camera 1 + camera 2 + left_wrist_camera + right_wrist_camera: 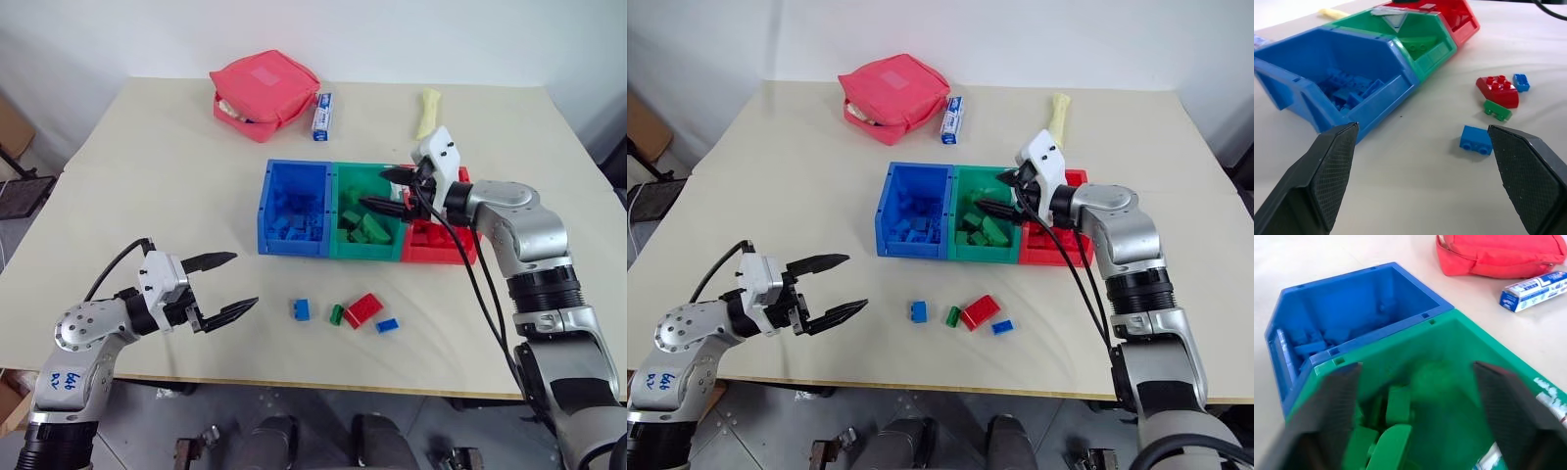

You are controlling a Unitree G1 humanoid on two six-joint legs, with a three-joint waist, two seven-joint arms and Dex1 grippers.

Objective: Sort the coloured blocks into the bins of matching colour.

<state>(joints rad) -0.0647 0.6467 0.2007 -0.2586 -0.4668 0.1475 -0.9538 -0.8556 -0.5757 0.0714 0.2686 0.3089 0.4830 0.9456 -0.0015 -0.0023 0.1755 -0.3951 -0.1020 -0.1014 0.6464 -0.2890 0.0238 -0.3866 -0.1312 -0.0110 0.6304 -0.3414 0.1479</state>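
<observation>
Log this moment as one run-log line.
right claw: open over green bin | left claw: open, empty | loose on table: four blocks

Both head views look forward and steeply down from above the near edge of the cream table (147,166), wide enough to take in the whole tabletop; they share the same scene, slightly offset sideways. The left wrist view sits low over the table, looking nearly level between its own two black textured fingers (1327,181) toward the joined blue, green and red plastic bins (1381,63) in the frame's upper half. The right wrist view hangs close above the green bin (1469,382), angled down into it, its upper left sharing the blue bin (1352,303) with the left wrist view.
</observation>
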